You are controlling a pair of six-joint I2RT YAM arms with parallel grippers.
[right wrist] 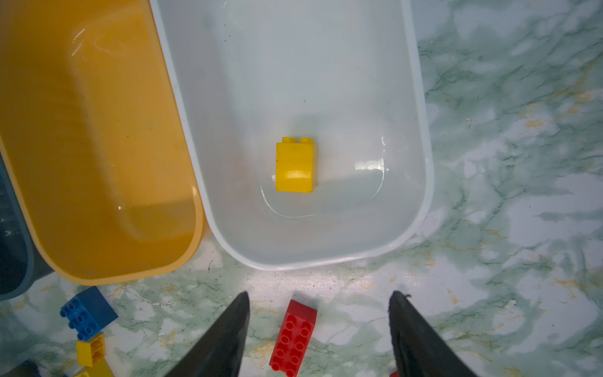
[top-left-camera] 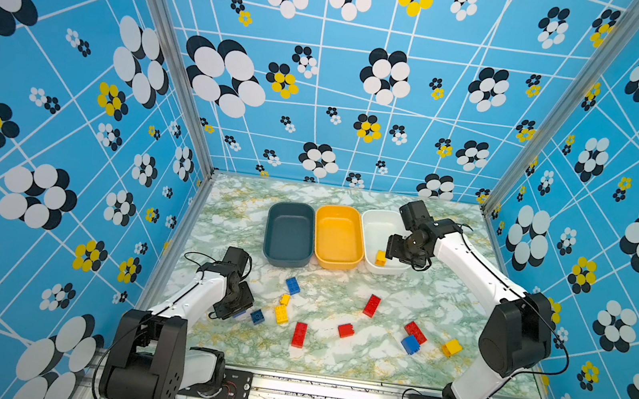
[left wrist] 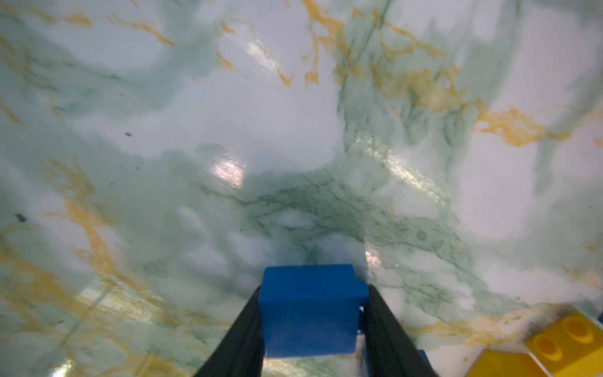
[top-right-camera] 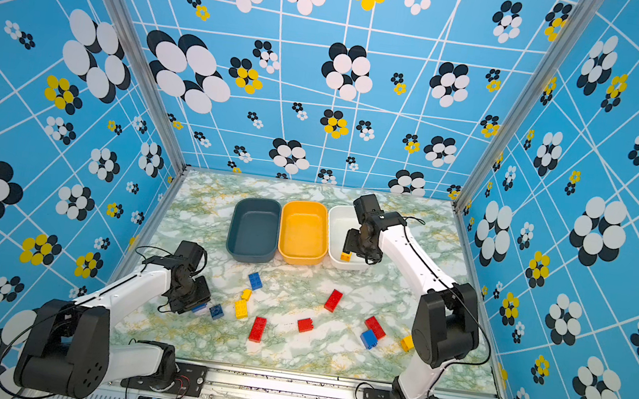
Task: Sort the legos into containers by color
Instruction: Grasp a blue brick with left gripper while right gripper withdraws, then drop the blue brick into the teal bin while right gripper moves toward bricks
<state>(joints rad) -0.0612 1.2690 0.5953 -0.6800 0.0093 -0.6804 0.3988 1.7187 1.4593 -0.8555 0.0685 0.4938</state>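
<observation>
Looking down in both top views, we take the marbled table [top-left-camera: 334, 362] as a dial. At twelve o'clock three tubs stand side by side: the dark teal tub [top-left-camera: 288, 238] towards eleven, the orange-yellow tub [top-left-camera: 338, 238] in the middle and the white tub [top-left-camera: 378, 223] towards one. One yellow brick [right wrist: 295, 166] lies on its side in the white tub, near the six o'clock end. The right gripper [right wrist: 319, 293] hangs over that end, its fingers spread wide with nothing between them.

At eight o'clock the left gripper [left wrist: 314, 289] sits low over the table. Its two black fingers press against opposite sides of a blue brick [left wrist: 308, 313]. We cannot tell whether that brick is clear of the surface.

The remaining legos lie loose across the middle:
- Just beside the left gripper, towards three, is a dark blue square brick [top-left-camera: 257, 317], then a yellow oblong brick [top-left-camera: 281, 314].
- A small yellow brick [top-left-camera: 285, 299] and a blue oblong brick [top-left-camera: 292, 285] lie towards twelve of the yellow oblong one.
- A red oblong brick [top-left-camera: 299, 334] lies near six.
- A red square brick [top-left-camera: 346, 330] lies at the centre.
- A tilted red brick [top-left-camera: 371, 305] lies towards one.
- At four o'clock, a red flat brick [top-left-camera: 415, 332] touches a bright blue brick [top-left-camera: 410, 344], with a yellow square brick [top-left-camera: 451, 347] near them.
</observation>
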